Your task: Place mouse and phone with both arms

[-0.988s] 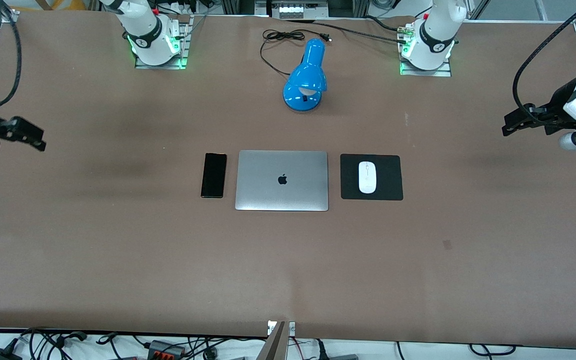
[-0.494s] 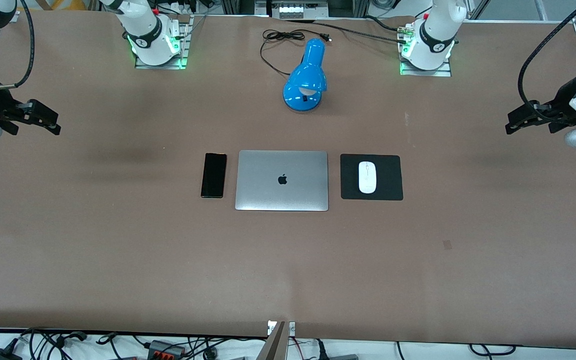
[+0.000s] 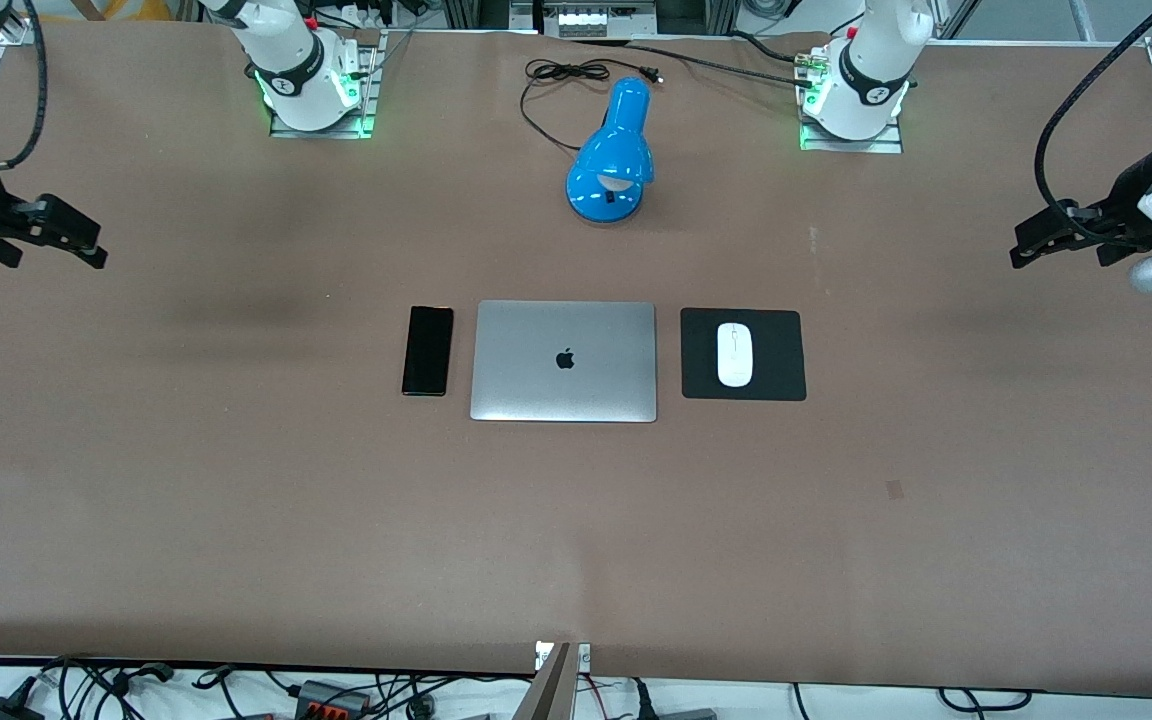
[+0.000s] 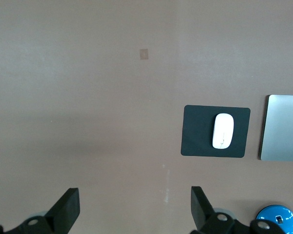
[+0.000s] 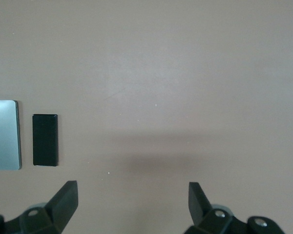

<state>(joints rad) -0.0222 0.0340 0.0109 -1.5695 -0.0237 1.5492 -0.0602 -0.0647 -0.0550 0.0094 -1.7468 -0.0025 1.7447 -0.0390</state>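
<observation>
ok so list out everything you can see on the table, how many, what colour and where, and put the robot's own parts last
laptop: one, silver, shut, mid-table.
phone: one, black, flat beside the laptop, toward the right arm's end.
pad: one, black, square, beside the laptop, toward the left arm's end.
mouse: one, white, on the pad.
desk lamp: one, blue, farther from the front camera than the laptop, black cord trailing from it.
table: one, brown top.
left hand: one, black, open, empty, over the table's left-arm end.
right hand: one, black, open, empty, over the table's right-arm end.
</observation>
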